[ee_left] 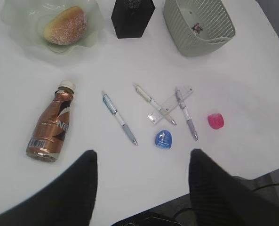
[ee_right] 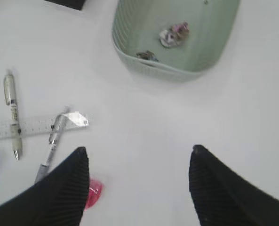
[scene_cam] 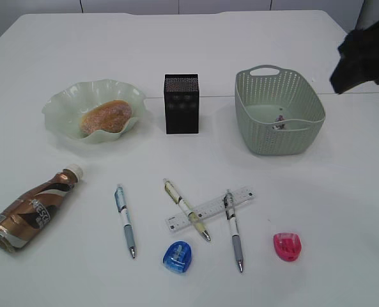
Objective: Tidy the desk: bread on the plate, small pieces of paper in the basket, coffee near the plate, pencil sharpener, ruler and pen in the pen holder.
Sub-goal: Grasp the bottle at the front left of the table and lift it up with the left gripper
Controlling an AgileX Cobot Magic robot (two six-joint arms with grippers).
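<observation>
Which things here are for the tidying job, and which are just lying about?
For the job: bread, plate, coffee, basket, paper bits, pen holder, ruler, three pens, blue sharpener, pink sharpener.
Just lying about: nothing seen.

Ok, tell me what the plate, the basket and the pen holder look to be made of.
Plate: pale green and translucent with a ruffled rim, likely glass or clear plastic; the look leaves it open.
Basket: matte grey-green plastic, judging by its moulded woven-look perforated walls.
Pen holder: black with fine perforations, probably mesh metal, dull finish.
</observation>
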